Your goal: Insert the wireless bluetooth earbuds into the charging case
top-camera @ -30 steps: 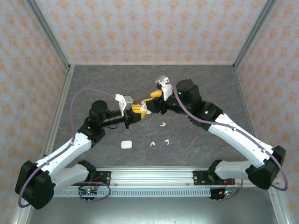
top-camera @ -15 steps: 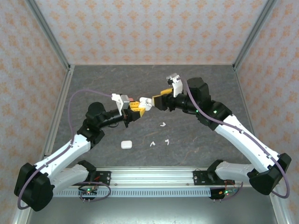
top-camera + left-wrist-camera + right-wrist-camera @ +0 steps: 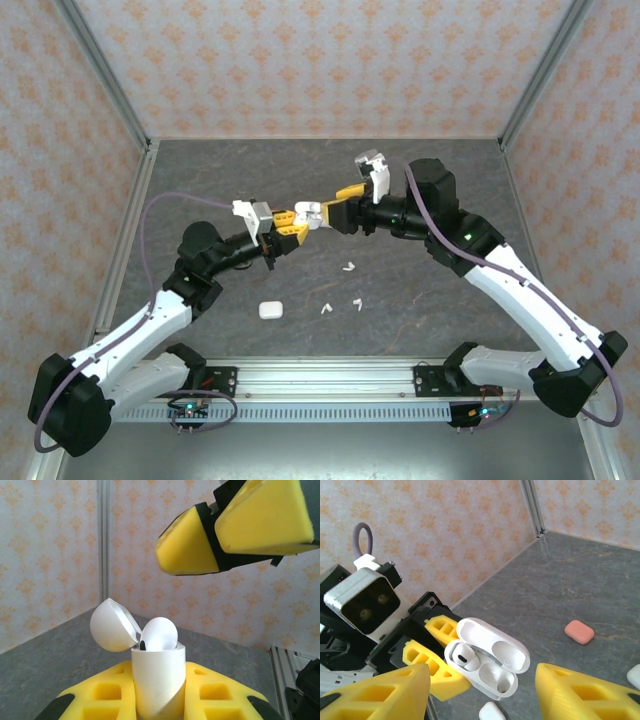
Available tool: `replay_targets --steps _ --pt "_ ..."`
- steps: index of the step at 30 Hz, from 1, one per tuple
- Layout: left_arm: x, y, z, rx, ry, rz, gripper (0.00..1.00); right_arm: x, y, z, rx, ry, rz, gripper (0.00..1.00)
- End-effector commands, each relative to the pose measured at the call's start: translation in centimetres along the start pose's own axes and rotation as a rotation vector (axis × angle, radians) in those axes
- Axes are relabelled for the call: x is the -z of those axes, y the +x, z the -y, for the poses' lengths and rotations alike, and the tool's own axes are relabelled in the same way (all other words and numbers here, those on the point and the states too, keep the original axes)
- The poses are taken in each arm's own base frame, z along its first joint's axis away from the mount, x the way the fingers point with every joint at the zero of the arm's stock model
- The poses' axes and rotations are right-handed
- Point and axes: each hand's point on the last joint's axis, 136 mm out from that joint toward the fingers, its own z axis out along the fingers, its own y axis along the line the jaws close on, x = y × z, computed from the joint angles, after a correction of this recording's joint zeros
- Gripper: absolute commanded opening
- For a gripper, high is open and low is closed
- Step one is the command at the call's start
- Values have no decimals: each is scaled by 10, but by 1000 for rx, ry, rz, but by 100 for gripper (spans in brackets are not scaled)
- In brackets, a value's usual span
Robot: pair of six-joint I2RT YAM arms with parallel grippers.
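Note:
My left gripper (image 3: 292, 222) is shut on an open white charging case (image 3: 309, 212), held above the table at mid-scene. In the left wrist view the case (image 3: 158, 680) stands between my yellow pads (image 3: 215, 692) with its lid (image 3: 113, 625) tipped back and one white earbud (image 3: 160, 633) seated. The right wrist view shows that earbud (image 3: 465, 658) in one socket and the other socket (image 3: 503, 682) empty. My right gripper (image 3: 336, 207) hangs open just right of the case, holding nothing. Three loose white earbuds (image 3: 348, 266) (image 3: 325, 308) (image 3: 357, 302) lie on the table.
A closed white case (image 3: 269, 310) lies on the grey table (image 3: 431, 151) near the front left. A coral-pink case (image 3: 579, 631) rests on the table beyond the held case. Patterned walls and metal corner posts (image 3: 140, 140) enclose the table.
My right gripper has drawn back to the right, away from the case, its fingers a little wider. The left gripper has carried the case slightly up.

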Motion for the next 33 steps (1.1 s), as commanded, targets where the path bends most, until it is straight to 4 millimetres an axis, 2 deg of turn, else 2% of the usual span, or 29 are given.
replay_targets --steps 1,4,7,10,11,14,18,21,25,28,33 --pt "4 -32 4 -85 -15 83 0 4 -10 18 -29 115 31 60" --pt "7 -28 5 -88 -23 66 0 6 -1 45 -108 207 16 61" --pt "10 -26 6 -92 -25 57 0 8 20 81 -219 315 -24 63" --pt "12 -25 8 -93 -21 53 0 1 58 121 -336 425 -117 62" --pt "12 -25 9 -93 -16 53 0 -2 76 134 -376 465 -161 60" --pt "12 -24 9 -92 -17 49 0 -14 121 156 -463 534 -276 56" --pt "13 -23 9 -92 -19 49 0 -31 175 175 -534 609 -395 54" --pt "13 -22 9 -90 -18 46 0 -45 205 182 -508 665 -477 61" --pt "14 -21 10 -90 -17 48 0 -62 228 197 -452 749 -538 69" --pt "16 -22 10 -95 -24 51 0 -70 241 211 -421 800 -579 69" --pt "17 -24 11 -98 -23 53 0 -80 262 222 -397 840 -653 68"
